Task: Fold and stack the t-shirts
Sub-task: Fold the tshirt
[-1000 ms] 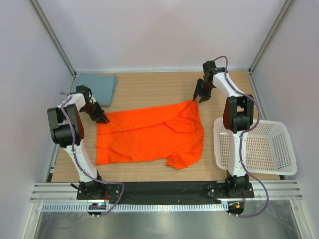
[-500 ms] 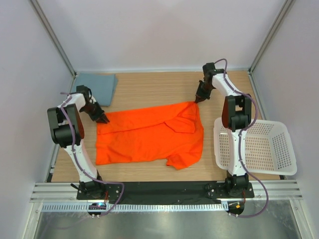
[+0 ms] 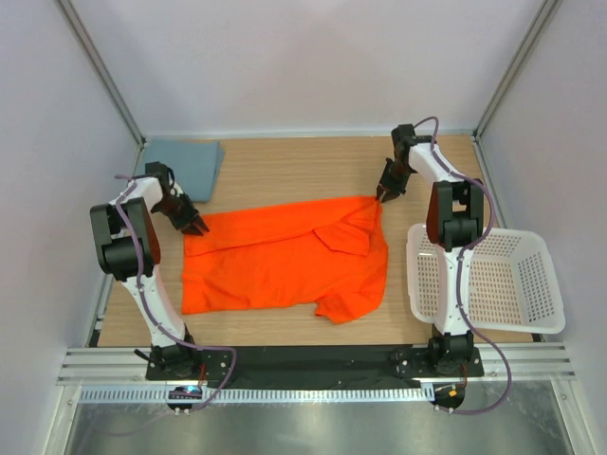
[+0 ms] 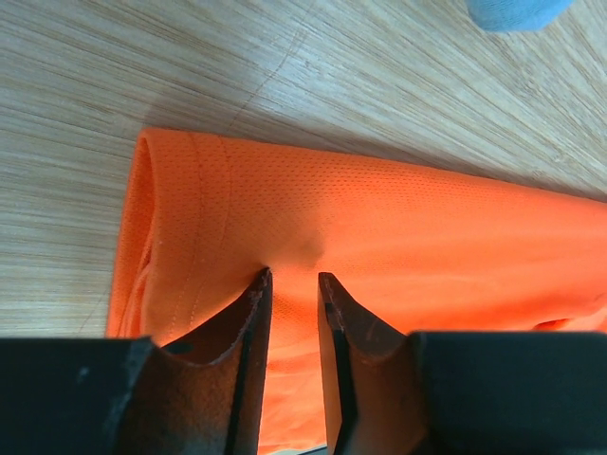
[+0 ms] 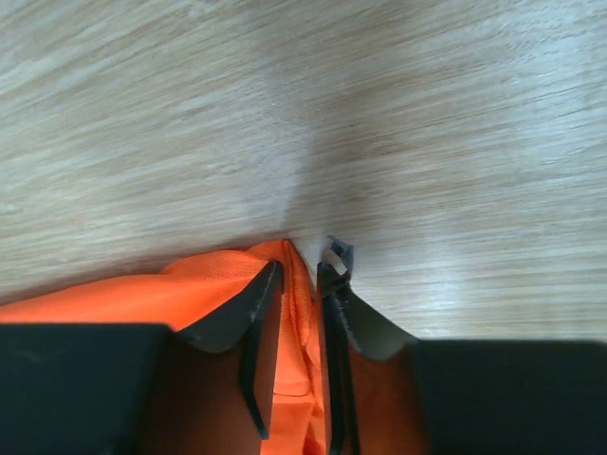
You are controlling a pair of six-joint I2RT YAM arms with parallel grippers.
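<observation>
1. While the grey-blue t-shirt (image 3: 185,163) lies folded at the far left corner of the wooden table (image 3: 285,171), you have 1 of 2 shirts done, by the look of it.
2. Your orange t-shirt (image 3: 285,261) lies spread across the middle, with only its far long side turned in.
3. Your left gripper (image 3: 194,226) is part open over its far left corner, jaws narrow; your right gripper (image 3: 384,192) is letting go of the far right corner.
4. You have yet to finish folding it and stack it on the grey-blue one.
</observation>
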